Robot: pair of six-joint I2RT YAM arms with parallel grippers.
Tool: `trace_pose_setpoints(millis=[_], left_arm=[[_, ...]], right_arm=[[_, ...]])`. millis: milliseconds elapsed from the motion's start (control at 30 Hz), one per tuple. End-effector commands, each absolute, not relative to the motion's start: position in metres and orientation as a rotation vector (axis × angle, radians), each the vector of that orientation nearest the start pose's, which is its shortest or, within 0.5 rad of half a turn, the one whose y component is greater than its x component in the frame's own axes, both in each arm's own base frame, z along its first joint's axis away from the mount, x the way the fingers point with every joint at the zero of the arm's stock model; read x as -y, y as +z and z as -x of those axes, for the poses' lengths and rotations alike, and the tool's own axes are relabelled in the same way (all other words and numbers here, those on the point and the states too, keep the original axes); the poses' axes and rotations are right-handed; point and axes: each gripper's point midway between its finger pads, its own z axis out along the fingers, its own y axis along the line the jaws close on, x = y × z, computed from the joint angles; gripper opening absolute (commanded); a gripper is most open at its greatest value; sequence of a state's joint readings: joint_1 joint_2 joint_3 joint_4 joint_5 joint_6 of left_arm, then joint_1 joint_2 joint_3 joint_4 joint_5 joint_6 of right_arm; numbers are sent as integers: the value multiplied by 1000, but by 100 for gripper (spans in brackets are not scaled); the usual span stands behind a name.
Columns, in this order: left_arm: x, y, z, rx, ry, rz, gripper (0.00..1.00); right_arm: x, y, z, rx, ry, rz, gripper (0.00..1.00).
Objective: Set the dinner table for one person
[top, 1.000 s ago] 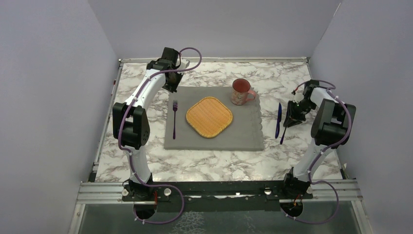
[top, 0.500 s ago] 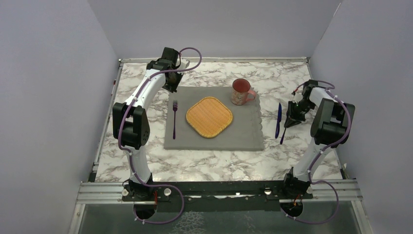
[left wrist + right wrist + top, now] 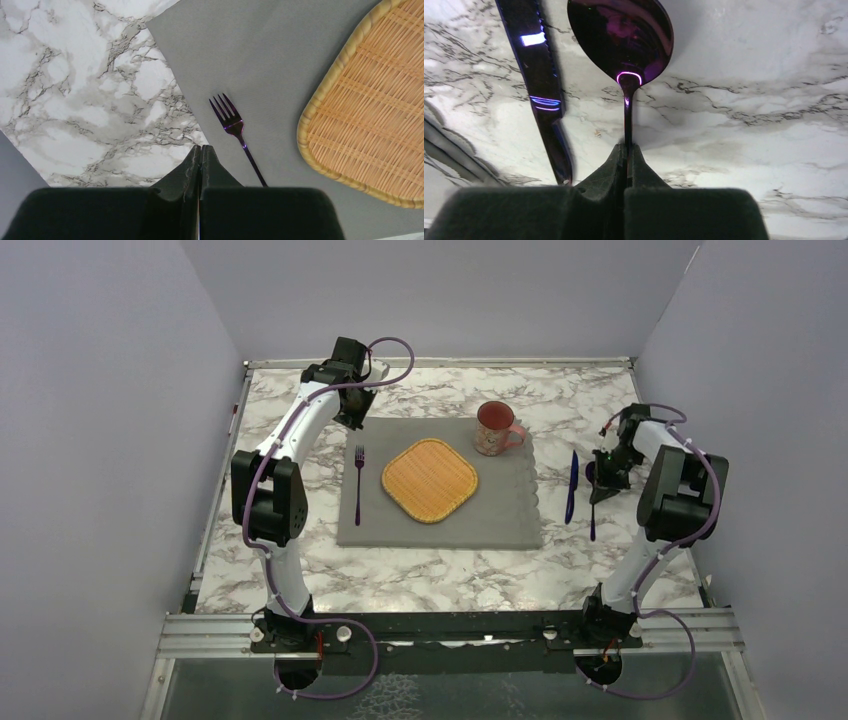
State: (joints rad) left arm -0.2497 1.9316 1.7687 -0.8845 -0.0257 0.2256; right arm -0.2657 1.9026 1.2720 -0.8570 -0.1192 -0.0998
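Our left arm reaches far, its claw [image 3: 201, 150] pressed together on nothing above the placemat's [image 3: 500, 510] far-left corner. Our right arm folds down right of the placemat, claw [image 3: 626, 150] clamped on the spoon's [image 3: 621, 35] handle. The marble worktop [image 3: 420, 570] spreads beneath both arms. We count one fork [image 3: 235, 125], knife [image 3: 536, 65], spoon, mug [image 3: 494, 428], woven tray [image 3: 430, 480] and placemat.

The near strip of bench [image 3: 420, 575] in front of the placemat [image 3: 500, 525] lies bare, so I can sweep there freely. Around my right hand [image 3: 596, 492] it is tight: the knife [image 3: 571, 485] lies just beside the spoon [image 3: 592, 525], and the side wall [image 3: 745, 390] stands near. The mug [image 3: 495, 428] rises at the placemat's far right corner
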Motion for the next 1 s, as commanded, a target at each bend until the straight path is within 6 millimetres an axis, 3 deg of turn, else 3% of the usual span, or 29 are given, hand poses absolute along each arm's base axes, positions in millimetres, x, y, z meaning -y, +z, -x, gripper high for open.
trace_pose_setpoints(millis=[0, 200, 300, 433, 667, 967], left_arm=[[99, 160, -448, -2503, 14, -598, 1], [99, 155, -449, -2514, 13, -602, 1], [97, 152, -449, -2521, 28, -605, 1], [95, 146, -450, -2531, 48, -618, 1], [89, 144, -452, -2542, 93, -625, 1], [83, 151, -444, -2539, 126, -621, 1]], right_arm=[[75, 35, -313, -2974, 102, -118, 1], [66, 84, -323, -2857, 164, 62, 1], [54, 97, -320, -2846, 272, 146, 1], [33, 101, -311, -2847, 428, 242, 1], [-1, 95, -298, -2835, 423, 521, 1], [-67, 107, -305, -2777, 525, 685, 1]])
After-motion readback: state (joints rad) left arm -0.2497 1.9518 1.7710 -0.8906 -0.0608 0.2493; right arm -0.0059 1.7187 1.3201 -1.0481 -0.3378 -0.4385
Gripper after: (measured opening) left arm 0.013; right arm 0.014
